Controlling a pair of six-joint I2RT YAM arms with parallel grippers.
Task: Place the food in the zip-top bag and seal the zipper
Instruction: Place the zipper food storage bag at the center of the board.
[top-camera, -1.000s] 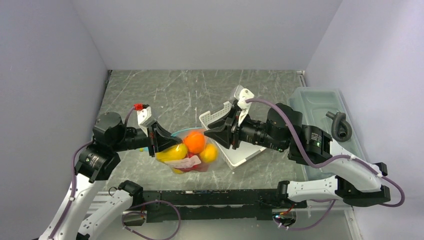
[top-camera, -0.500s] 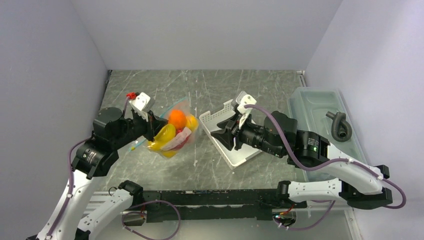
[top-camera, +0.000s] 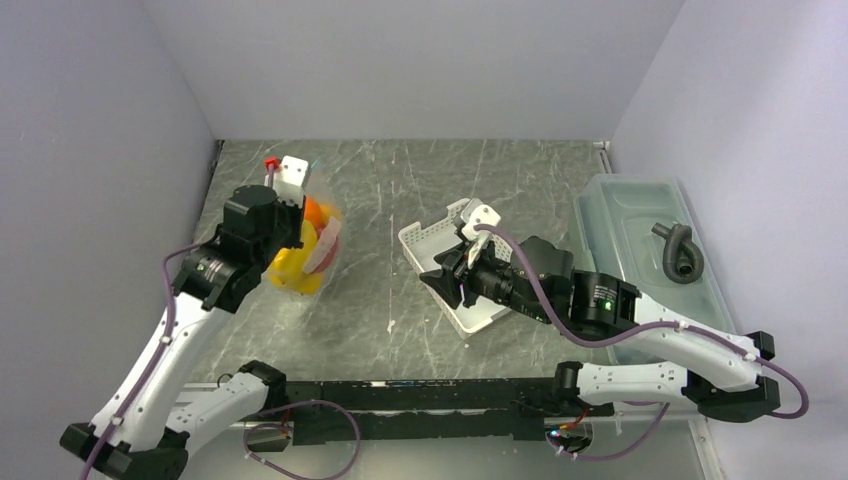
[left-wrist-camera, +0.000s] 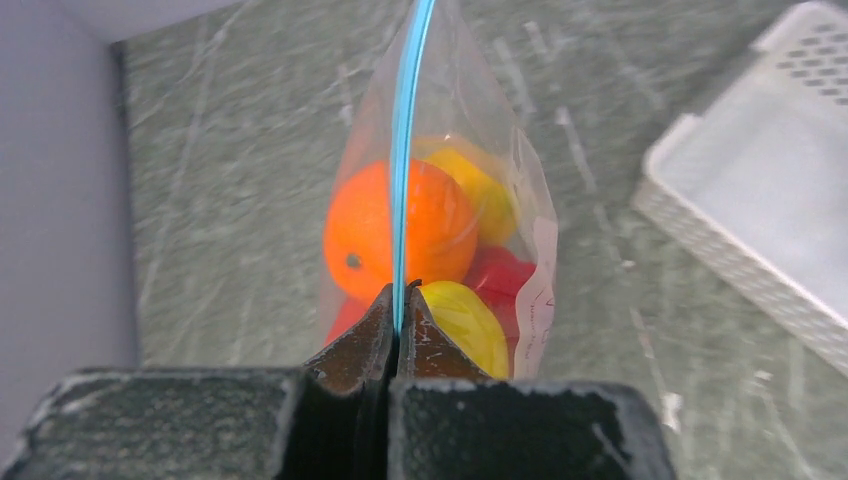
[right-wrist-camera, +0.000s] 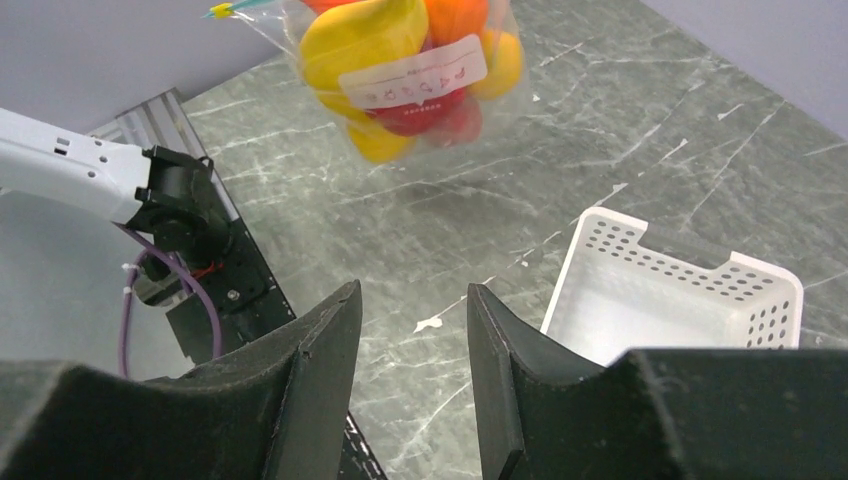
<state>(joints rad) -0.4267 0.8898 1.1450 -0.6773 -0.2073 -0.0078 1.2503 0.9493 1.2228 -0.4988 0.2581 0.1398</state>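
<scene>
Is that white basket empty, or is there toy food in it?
Empty, as far as shown: the white basket has a bare floor; the toy food sits inside the clear bag.

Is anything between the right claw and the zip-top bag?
Nothing visible. The right claw is open, with only bare tabletop between it and the zip-top bag, which hangs from the shut left claw. The white basket lies off to one side.

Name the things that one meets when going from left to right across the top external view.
zip-top bag → white basket → translucent lidded bin
</scene>
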